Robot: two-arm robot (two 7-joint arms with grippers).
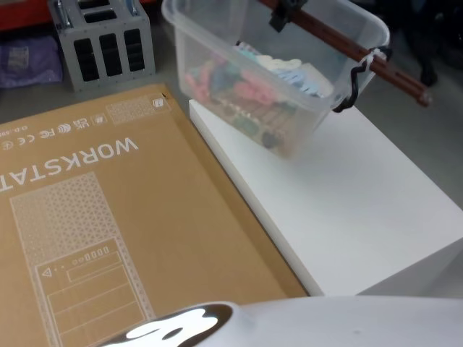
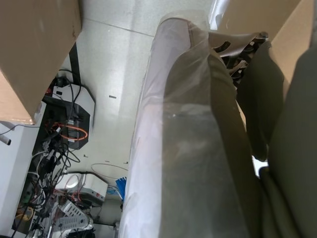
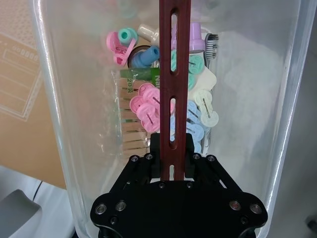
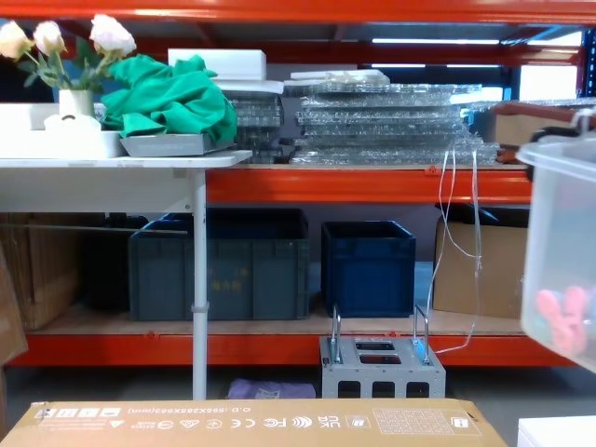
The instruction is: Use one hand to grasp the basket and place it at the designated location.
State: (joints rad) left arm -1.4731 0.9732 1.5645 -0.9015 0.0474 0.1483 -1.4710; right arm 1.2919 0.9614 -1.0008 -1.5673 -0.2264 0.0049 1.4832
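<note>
Whitish translucent basket [image 1: 189, 43], maroon slotted handle [image 3: 166, 74], black end effector [image 3: 172, 158]

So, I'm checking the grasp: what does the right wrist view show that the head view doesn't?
Right wrist view adds: the slots in the basket's maroon handle, and a toothbrush among the contents. Head view adds: the grey metal box and the handle's white tie. Both share: the translucent basket, its pastel clips, the cardboard box, and the right pincer shut on the handle.
</note>
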